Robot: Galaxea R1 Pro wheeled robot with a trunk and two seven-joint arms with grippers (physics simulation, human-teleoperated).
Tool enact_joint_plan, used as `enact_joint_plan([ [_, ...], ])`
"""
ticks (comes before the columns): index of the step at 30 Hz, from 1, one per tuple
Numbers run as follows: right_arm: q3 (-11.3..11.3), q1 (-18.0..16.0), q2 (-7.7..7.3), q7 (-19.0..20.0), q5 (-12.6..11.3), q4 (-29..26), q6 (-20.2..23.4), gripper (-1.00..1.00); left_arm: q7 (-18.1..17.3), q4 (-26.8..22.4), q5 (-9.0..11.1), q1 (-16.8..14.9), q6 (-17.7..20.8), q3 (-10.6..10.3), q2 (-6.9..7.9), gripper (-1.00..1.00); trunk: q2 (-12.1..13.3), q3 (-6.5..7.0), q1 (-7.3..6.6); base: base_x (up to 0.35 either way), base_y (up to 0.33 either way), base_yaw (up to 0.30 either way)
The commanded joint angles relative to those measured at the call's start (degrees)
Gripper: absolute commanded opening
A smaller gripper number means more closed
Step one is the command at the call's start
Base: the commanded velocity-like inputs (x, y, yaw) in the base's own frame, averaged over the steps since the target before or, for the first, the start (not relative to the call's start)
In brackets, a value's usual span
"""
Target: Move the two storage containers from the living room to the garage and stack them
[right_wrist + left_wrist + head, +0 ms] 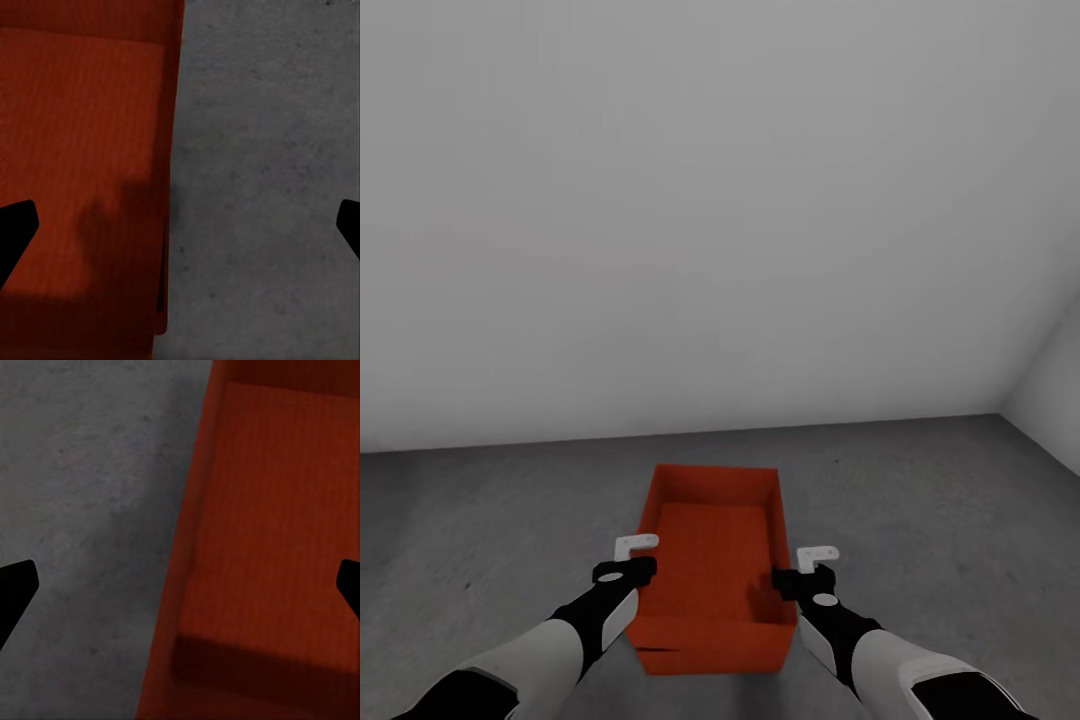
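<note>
Orange-red storage container [715,560] on the garage's concrete floor [480,520], a gripper over each long wall.

Lidless and empty, with a ribbed bottom, the bin sits upright on the dark grey mottled floor, its short end toward a plain pale grey wall [710,220], with a second wall [1050,380] meeting it at the far right corner. The left gripper [632,558] hangs over the bin's left rim and the right gripper [810,568] over its right rim; whether either touches the plastic cannot be told. In the left wrist view the left gripper [180,585] has its dark fingertips [15,592] spread wide, straddling the wall with nothing held; in the right wrist view the right gripper [180,225] is spread as wide, one fingertip [15,232] over the bin's inside, the other over bare floor.
</note>
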Motion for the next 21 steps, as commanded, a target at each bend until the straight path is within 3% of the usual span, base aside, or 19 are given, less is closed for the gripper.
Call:
enact_joint_plan([
  [1,0.44,-0.04,-0.01,-0.31,-0.11,0.07,-0.12,1.0,0.3,-0.02,0.54,-0.03,-0.02,-0.49,0.05,1.0,0.39,0.14,-0.23,0.0,0.0,0.0],
  [13,0.36,-0.04,-0.39,-0.52,-0.19,0.07,-0.22,1.0,0.3,0.15,0.69,-0.03,-0.02,-0.48,1.15,1.0,5.21,2.29,-2.87,0.0,0.0,0.0],
  [21,0.22,-0.04,-0.49,-0.65,-0.33,0.07,-0.15,1.0,0.3,0.17,4.56,-0.03,-0.02,0.07,3.44,1.0,8.42,3.73,-4.63,0.0,0.0,0.0],
])
